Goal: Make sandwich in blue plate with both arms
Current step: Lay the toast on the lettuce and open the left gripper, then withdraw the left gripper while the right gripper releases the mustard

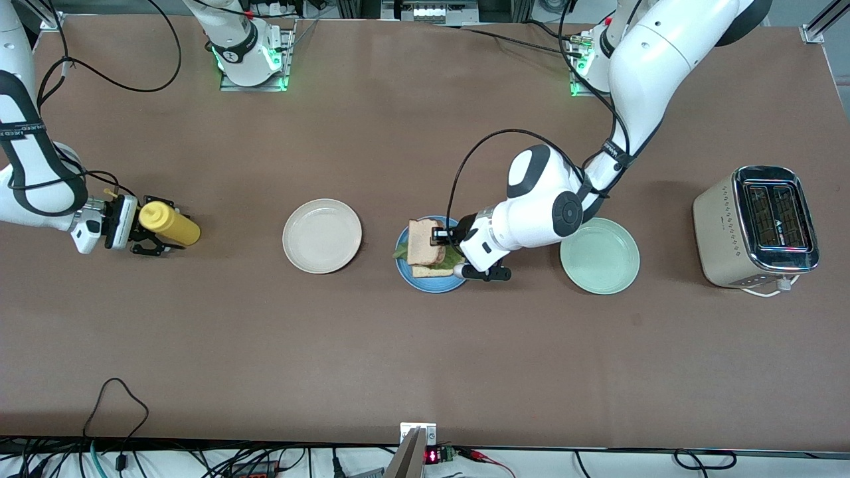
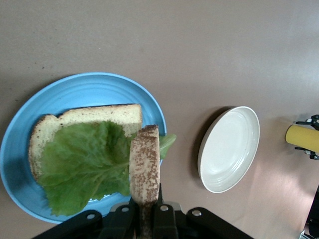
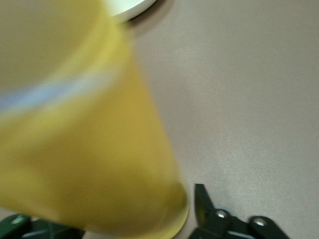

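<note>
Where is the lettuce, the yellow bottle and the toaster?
lettuce (image 2: 84, 159), left wrist view, middle of the leaf.
yellow bottle (image 1: 171, 224), front view, its body.
toaster (image 1: 724, 229), front view, its cream side.

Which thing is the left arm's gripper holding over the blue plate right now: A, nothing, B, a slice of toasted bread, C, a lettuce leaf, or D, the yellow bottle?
B: the left gripper is shut on a slice of toasted bread, held on edge above the lettuce leaf on the blue plate.

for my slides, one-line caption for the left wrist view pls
Left gripper holds a toast slice on edge over lettuce and bread on the blue plate.
</note>
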